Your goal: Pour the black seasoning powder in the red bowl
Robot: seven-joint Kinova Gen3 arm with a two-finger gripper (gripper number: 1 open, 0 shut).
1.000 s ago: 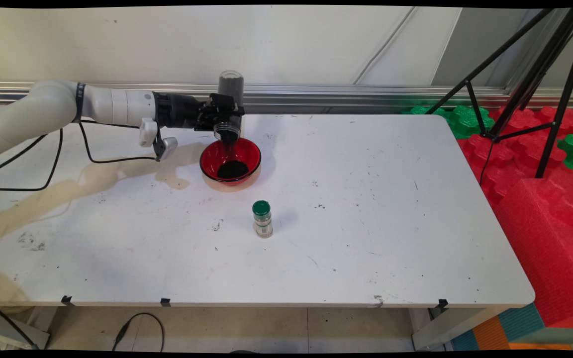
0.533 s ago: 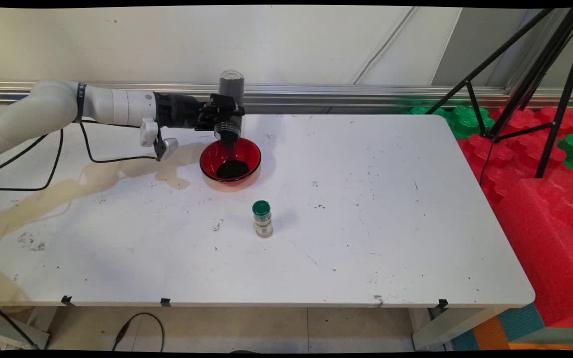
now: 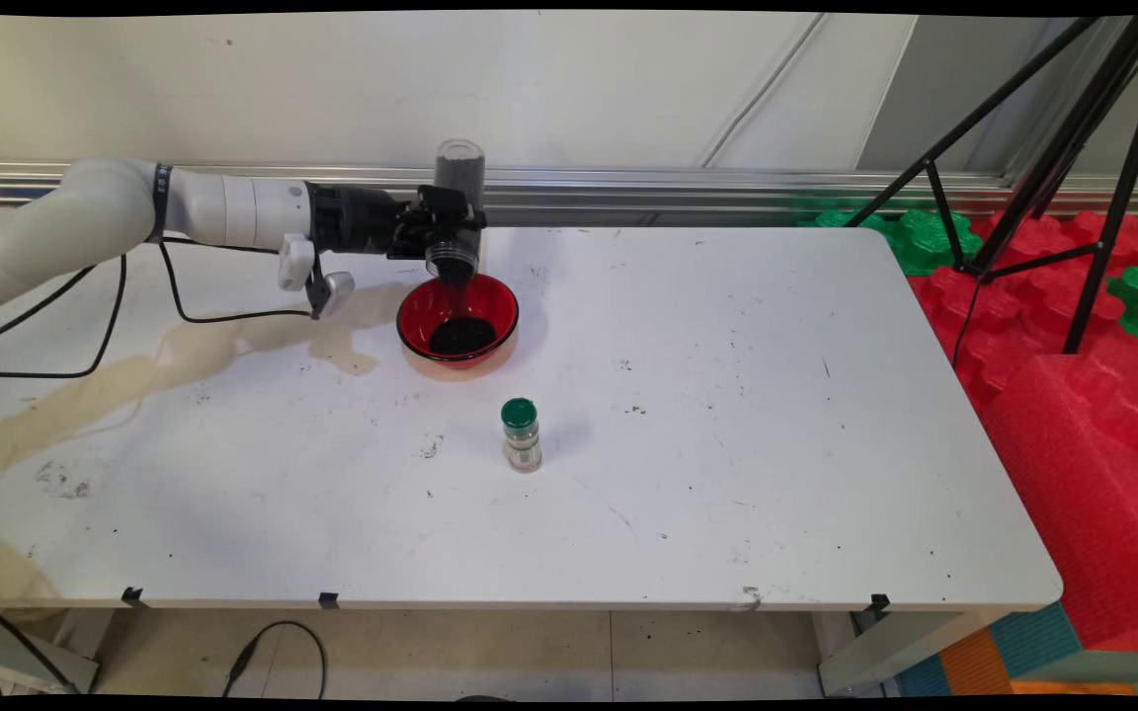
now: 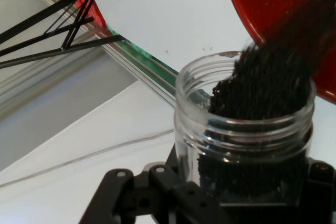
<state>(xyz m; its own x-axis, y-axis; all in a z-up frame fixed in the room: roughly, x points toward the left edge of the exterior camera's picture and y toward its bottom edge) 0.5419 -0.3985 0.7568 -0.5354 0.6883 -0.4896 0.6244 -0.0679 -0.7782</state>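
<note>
My gripper [image 3: 450, 232] is shut on a clear plastic jar [image 3: 457, 197] that is turned upside down, its open mouth pointing at a red bowl [image 3: 457, 314] just below. Dark grains stream from the jar's mouth [image 4: 247, 108] into the bowl [image 4: 278, 3], where a black heap [image 3: 461, 338] lies on the bottom. In the hand view the jar fills the lower right, still holding dark grains. A small spice jar [image 3: 521, 434] with a green lid stands upright on the table in front of the bowl, apart from it.
A brownish stain [image 3: 184, 360] spreads over the table's left part. Black cables [image 3: 124, 316] hang from the arm. A black tripod [image 3: 1053, 168] and red and green foam blocks [image 3: 1083, 375] stand to the right of the table.
The arm and the upturned jar have barely moved. Dark grains keep falling into the red bowl.
</note>
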